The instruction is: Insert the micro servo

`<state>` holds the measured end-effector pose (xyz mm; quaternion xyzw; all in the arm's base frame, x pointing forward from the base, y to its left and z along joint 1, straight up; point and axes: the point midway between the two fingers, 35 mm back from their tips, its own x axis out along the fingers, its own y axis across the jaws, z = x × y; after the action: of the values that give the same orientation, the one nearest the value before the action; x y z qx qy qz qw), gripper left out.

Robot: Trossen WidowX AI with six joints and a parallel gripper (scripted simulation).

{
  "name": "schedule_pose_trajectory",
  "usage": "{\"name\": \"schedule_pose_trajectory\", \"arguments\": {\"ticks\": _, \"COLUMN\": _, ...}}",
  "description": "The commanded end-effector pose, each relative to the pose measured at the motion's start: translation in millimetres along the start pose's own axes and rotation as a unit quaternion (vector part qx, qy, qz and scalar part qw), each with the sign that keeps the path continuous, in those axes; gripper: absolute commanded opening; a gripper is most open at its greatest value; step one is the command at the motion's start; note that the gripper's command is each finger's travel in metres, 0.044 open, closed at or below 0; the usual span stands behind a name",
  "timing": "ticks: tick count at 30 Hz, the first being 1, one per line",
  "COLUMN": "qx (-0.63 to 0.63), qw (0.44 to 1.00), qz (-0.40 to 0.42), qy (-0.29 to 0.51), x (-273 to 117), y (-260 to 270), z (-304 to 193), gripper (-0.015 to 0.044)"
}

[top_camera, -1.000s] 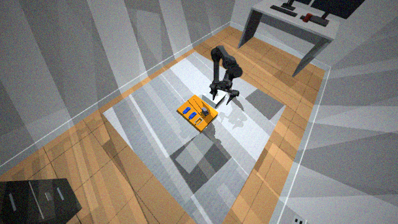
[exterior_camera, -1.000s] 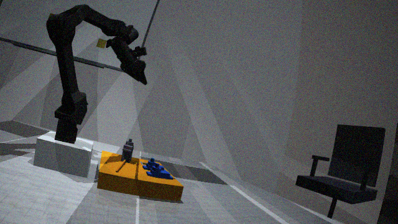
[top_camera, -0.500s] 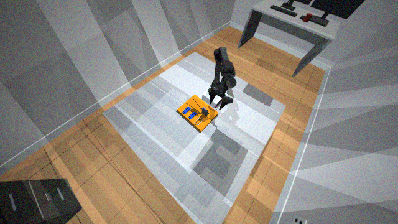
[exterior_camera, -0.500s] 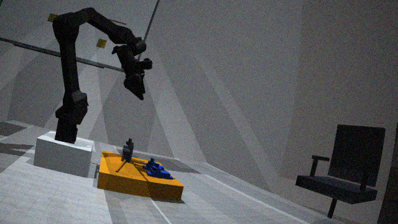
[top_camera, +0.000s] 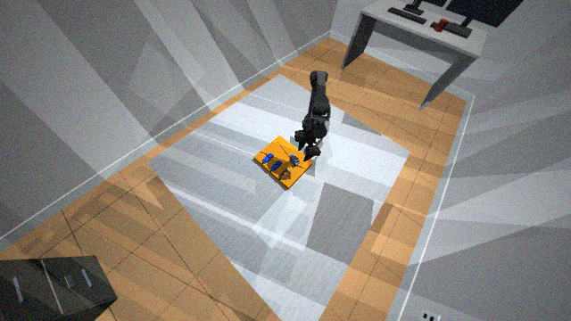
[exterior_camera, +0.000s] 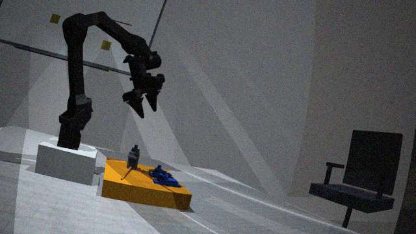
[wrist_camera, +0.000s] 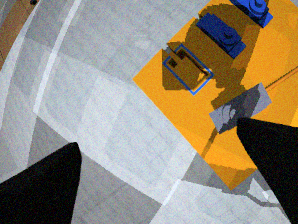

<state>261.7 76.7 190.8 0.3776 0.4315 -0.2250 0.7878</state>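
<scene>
The loose grey micro servo (top_camera: 294, 160) (exterior_camera: 132, 158) (wrist_camera: 240, 108) stands upright on the orange deck (top_camera: 281, 143) (exterior_camera: 146, 193) (wrist_camera: 185, 115), its shaft end up in the exterior view, with a thin cable running out over the deck. The pocket, marked by a blue outline (wrist_camera: 179, 78), is empty and lies near the deck's edge, partly in shadow. My gripper (top_camera: 302, 154) (exterior_camera: 149, 114) (wrist_camera: 161, 139) is wide open and empty, high above the deck. In the wrist view the right finger overlaps the servo's lower edge; the left finger is over the floor mat.
Two blue servos (top_camera: 268, 158) (top_camera: 277, 166) (exterior_camera: 159, 172) (wrist_camera: 220, 35) (wrist_camera: 254, 9) sit in the deck beside the pocket. The arm's pale base block (exterior_camera: 65, 166) stands beside the deck. A desk (top_camera: 424, 33), a dark cabinet (top_camera: 58, 285) and an office chair (exterior_camera: 372, 159) are farther off.
</scene>
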Motion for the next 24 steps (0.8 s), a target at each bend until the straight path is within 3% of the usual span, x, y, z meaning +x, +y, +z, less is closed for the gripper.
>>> {"name": "schedule_pose_trajectory", "arguments": {"ticks": 1, "qx": 0.051, "qw": 0.998, "qz": -0.027, "qy": 0.013, "x": 10.4, "y": -9.4, "z": 0.1, "gripper": 0.044}}
{"name": "schedule_pose_trajectory", "arguments": {"ticks": 13, "qx": 0.22, "qw": 0.969, "qz": -0.11, "qy": 0.036, "x": 36.5, "y": -39.5, "z": 3.6, "gripper": 0.044}}
{"name": "schedule_pose_trajectory", "arguments": {"ticks": 24, "qx": 0.374, "qw": 0.907, "qz": -0.188, "qy": 0.043, "x": 54.9, "y": -68.5, "z": 4.3, "gripper": 0.044}}
